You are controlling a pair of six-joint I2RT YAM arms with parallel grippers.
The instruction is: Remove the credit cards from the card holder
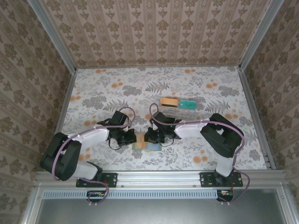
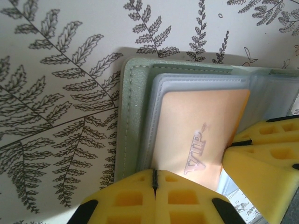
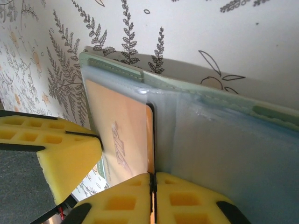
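The card holder [image 1: 144, 146] lies open on the table between my two grippers, with a grey-green cover [image 2: 133, 107] and blue-grey inner panels [image 3: 224, 140]. A tan-orange credit card [image 2: 196, 121] marked VIP sits in the left panel's sleeve, its face showing [image 3: 117, 116]. My left gripper [image 2: 155, 173] is shut on the near edge of that sleeve, right beside the card. My right gripper [image 3: 153, 176] is closing on the card's inner long edge, by the fold. In the top view, left gripper [image 1: 133, 138] and right gripper [image 1: 149, 136] almost touch over the holder.
A clear plastic tray [image 1: 178, 104] stands behind the holder, with a flat orange piece and a flat teal piece in it. Patterned walls close off the table on three sides. The right gripper's fingers [image 2: 261, 158] crowd close to the left gripper.
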